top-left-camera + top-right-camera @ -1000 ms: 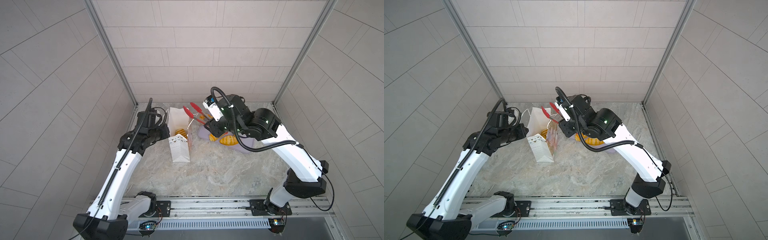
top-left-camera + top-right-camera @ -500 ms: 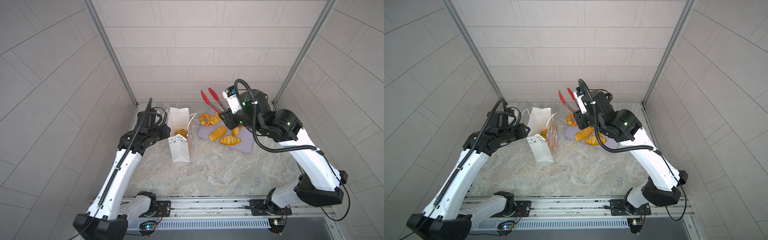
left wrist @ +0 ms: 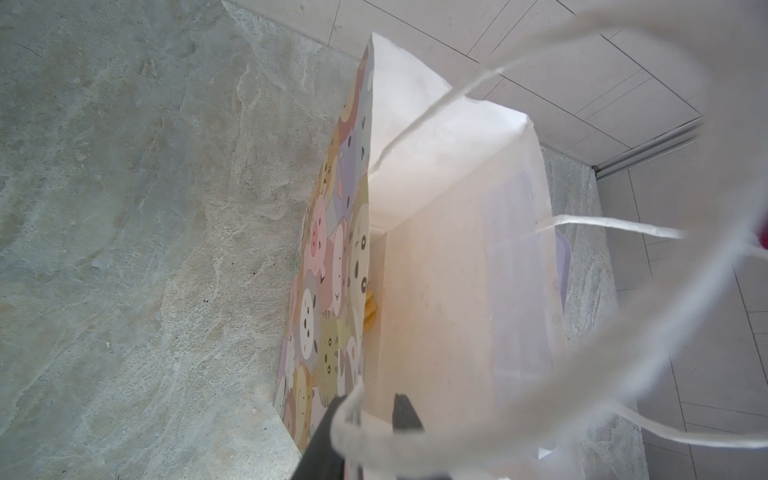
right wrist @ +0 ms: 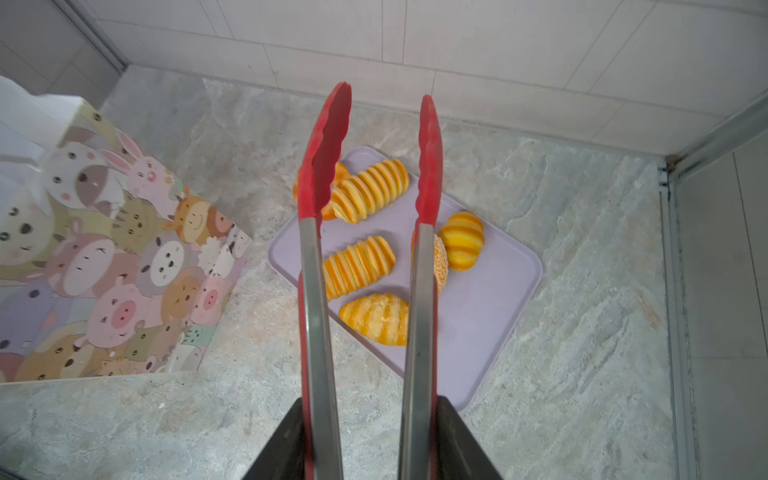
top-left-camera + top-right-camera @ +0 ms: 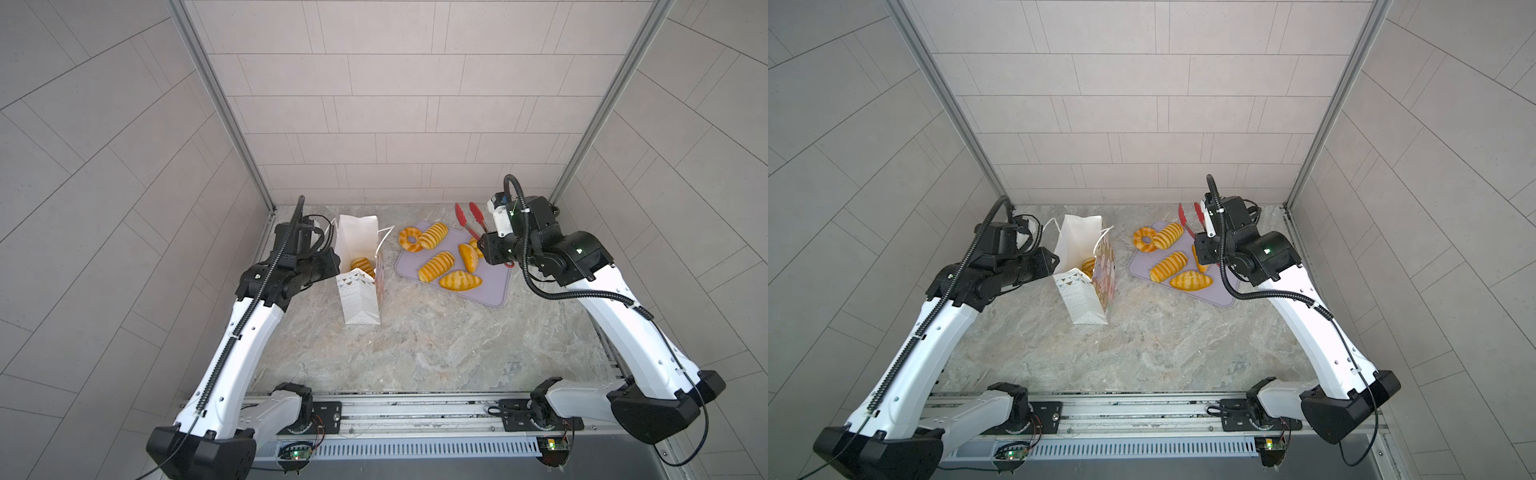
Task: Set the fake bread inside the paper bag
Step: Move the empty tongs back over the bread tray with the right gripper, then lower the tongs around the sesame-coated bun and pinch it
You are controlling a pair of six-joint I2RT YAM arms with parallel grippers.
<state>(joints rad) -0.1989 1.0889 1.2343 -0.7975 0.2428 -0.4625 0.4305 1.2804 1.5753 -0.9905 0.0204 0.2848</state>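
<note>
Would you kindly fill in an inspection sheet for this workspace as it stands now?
Surface: marble-look tabletop, no spills seen.
Job's things: paper bag upright and open, one fake bread inside; six more on the lilac tray.
Clutter: nothing seen.
Grippers: left gripper straddles the bag's rim, grip unclear; right gripper shut on the red-tipped tongs, tips apart, empty.
Cables: black hose along each arm, no snag seen.
Surroundings: tiled walls, metal rail in front.

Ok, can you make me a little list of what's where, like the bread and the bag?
Inside paper bag: one striped loaf
On lilac tray: six breads, one a ring
Right pincer: shut on red-tipped tongs, tips apart, gripping nothing
Left pincer: at the bag's rim, a finger each side; grip unclear
</note>
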